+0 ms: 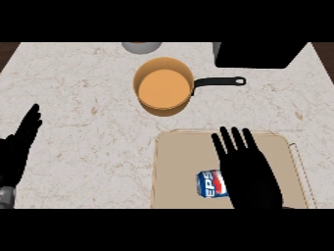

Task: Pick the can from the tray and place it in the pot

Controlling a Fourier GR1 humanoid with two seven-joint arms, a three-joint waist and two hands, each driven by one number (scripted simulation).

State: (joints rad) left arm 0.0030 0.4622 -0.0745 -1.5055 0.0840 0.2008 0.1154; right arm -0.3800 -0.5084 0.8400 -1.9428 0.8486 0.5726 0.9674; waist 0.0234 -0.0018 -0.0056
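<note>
Right hand (250, 174) over the tray (177, 162), fingers straight, nothing held yet.
Blue can (212, 185) lies on its side near the tray's near edge, just left of that hand and partly under it. Orange pot (163, 87) sits well beyond on the surface (83, 98), nothing in it. Left hand (14, 149) rests at the left, fingers straight. Grasp, lift and placing all look undone.

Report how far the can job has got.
Nothing is done yet: the can lies on the tray. In hand: the open right hand is over it. Left: grasp, carry, place in the empty pot. The left hand rests open at the left edge.
</note>
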